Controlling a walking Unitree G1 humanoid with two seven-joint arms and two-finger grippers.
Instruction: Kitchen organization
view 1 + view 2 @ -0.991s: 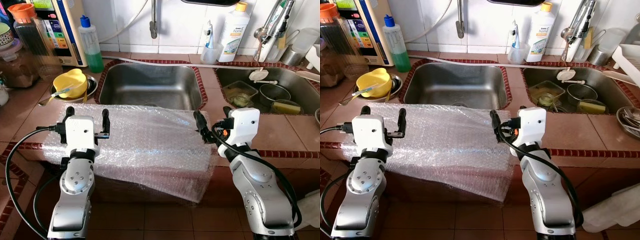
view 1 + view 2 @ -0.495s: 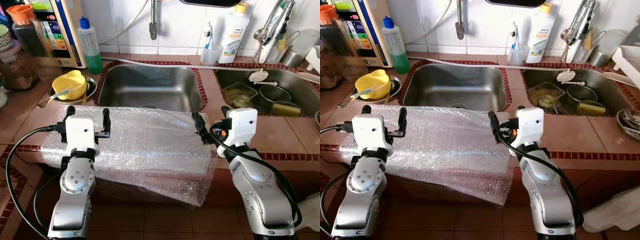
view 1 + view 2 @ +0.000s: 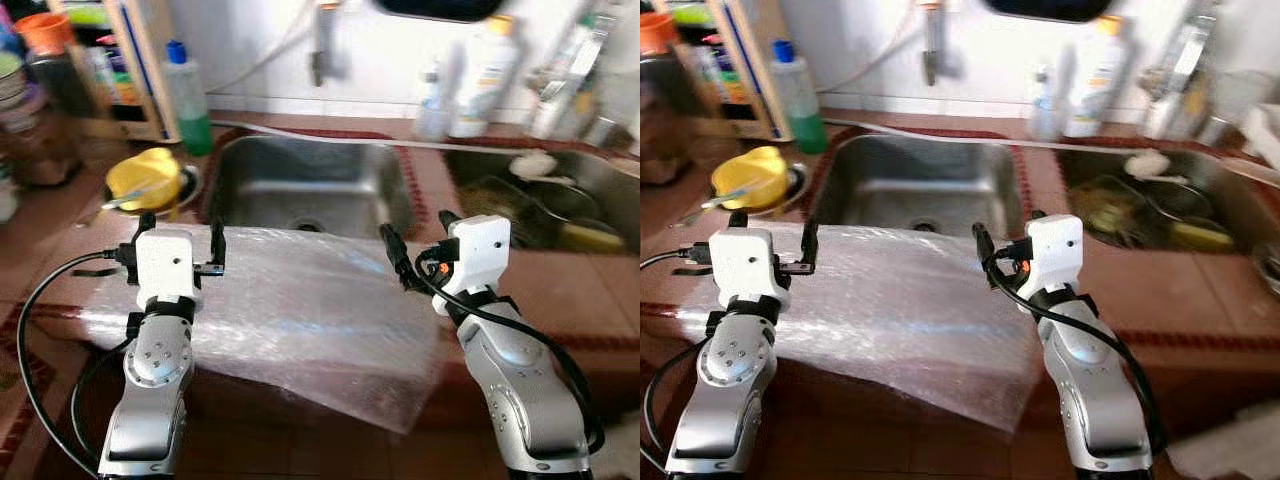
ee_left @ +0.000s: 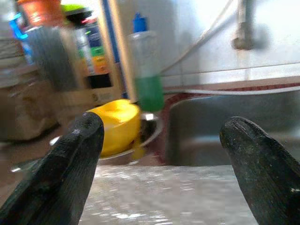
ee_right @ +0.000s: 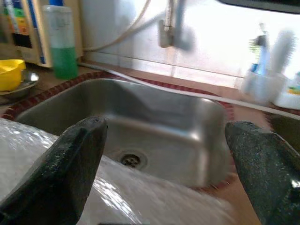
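Note:
A sheet of clear bubble wrap (image 3: 300, 300) lies on the brown tiled counter in front of the left sink (image 3: 310, 185) and hangs over the front edge. My left gripper (image 3: 181, 226) hovers open over the wrap's left part, nothing between its fingers (image 4: 70, 159). My right gripper (image 3: 415, 225) hovers open over the wrap's right edge, also with nothing in it. In the right wrist view the right gripper (image 5: 166, 126) points at the steel basin (image 5: 154, 122), with wrap below. All frames are blurred.
A yellow bowl (image 3: 145, 178) in a metal dish and a green soap bottle (image 3: 190, 95) stand left of the sink. A faucet (image 3: 322, 45) and a white bottle (image 3: 478, 75) are at the back wall. The right sink (image 3: 540, 195) holds dishes.
The whole picture has shifted a little and gone blurred, so the camera has moved. Both grippers stay open over the bubble wrap, which lies as before.

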